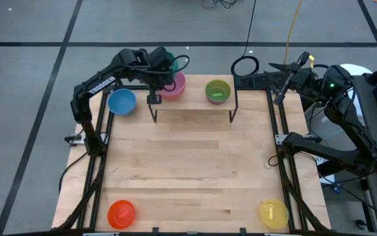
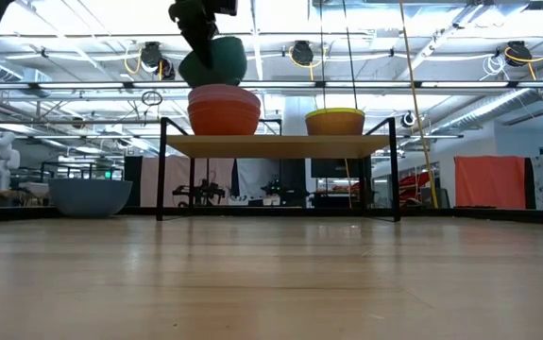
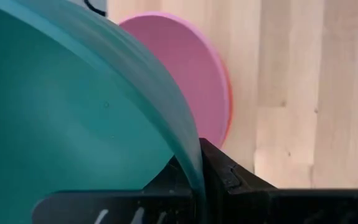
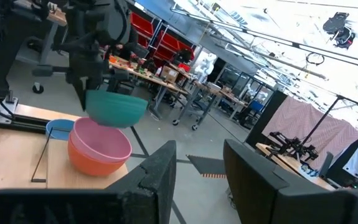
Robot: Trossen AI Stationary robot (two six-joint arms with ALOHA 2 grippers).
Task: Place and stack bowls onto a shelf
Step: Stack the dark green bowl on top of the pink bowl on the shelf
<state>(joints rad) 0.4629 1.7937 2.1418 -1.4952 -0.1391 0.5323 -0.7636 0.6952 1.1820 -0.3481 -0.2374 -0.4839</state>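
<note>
**Teal bowl hanging over the pink stack on the shelf**

So the left gripper [image 1: 162, 63] is up at the far-left corner of the tabletop, clamped on the rim of a small round teal plastic bowl [image 2: 214, 61]. The left wrist view shows it best: one dark finger sits against the outside of the teal wall with the rim pinched in. In the low view that bowl sits just above the stack without clearly touching it, and it's tipped a bit.

The stack itself is a round pink plastic bowl [image 4: 101, 139] nested in an orange one [image 4: 94, 162], parked at the left end of the low light-wood shelf with thin black legs [image 2: 280, 145]. A green plastic bowl [image 1: 218, 92] with something yellowish under it sits at the shelf's right end, well apart from the stack.

A blue plastic bowl [image 1: 121, 101] rests on the light wooden tabletop [image 1: 188, 170] just left of the shelf. A red-orange bowl [image 1: 121, 213] sits at the near-left corner and a yellow bowl [image 1: 273, 212] at the near-right corner.

The right gripper [image 4: 197, 163] waits off the far-right corner, its fingers spread apart and holding nothing.
</note>
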